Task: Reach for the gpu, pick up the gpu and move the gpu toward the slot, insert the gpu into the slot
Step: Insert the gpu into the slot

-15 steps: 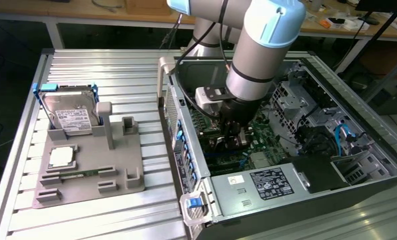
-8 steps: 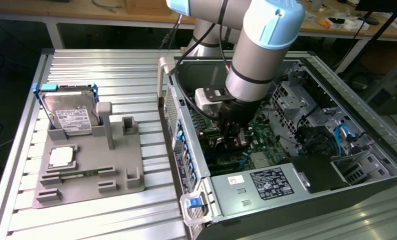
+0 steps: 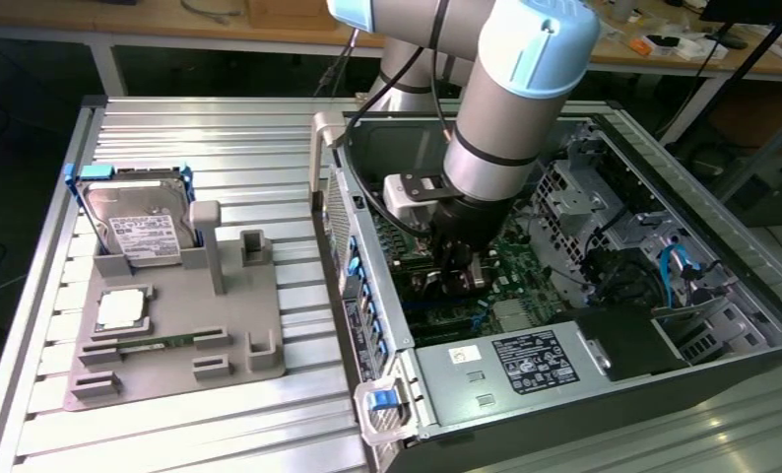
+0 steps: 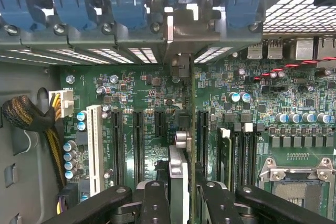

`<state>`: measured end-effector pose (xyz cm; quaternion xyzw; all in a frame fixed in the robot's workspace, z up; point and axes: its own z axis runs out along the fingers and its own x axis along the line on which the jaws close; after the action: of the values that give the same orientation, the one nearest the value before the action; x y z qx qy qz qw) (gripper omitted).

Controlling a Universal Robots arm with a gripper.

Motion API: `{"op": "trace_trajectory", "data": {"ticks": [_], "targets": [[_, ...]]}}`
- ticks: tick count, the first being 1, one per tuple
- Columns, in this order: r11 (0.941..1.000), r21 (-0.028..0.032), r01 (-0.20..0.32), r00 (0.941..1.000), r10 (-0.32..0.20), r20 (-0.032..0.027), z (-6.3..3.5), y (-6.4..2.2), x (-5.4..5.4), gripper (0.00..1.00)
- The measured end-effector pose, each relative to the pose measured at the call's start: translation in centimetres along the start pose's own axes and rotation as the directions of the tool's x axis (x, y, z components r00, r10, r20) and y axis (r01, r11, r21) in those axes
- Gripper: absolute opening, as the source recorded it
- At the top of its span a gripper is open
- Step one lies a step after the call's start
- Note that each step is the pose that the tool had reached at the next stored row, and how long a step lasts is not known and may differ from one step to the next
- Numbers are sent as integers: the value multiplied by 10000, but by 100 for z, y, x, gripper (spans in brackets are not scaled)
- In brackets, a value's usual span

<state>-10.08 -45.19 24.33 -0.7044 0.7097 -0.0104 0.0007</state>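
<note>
Edge-on between my fingertips stands the gpu point(image 4: 178, 174), a thin card. Its silvery bracket end point(image 4: 180, 66) reaches up to the case's rear wall. My gripper point(image 4: 181, 205) is shut on it, with one black finger point(image 4: 155, 203) on each side. In the exterior view the gripper point(image 3: 454, 268) is down inside the open computer case, just above the green motherboard point(image 3: 516, 271). The card covers the slot in the wrist view; a short blue strip point(image 3: 446, 316) shows beside the gripper in the exterior view. Whether the card's edge sits in the slot I cannot tell.
A white slot point(image 4: 94, 148) and black slots point(image 4: 137, 145) lie on one side of the card, memory strips point(image 4: 236, 156) and the processor socket point(image 4: 296, 182) on the other. Blue clips point(image 4: 73, 6) line the rear wall. Outside the case, a grey fixture point(image 3: 181, 335) holds a hard drive point(image 3: 142, 232).
</note>
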Motion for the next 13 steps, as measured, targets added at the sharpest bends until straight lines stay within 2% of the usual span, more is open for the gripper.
{"op": "trace_trajectory", "data": {"ticks": [13], "targets": [[9997, 4, 238, 9997, -238, 34, 1, 1, 0, 28]]}}
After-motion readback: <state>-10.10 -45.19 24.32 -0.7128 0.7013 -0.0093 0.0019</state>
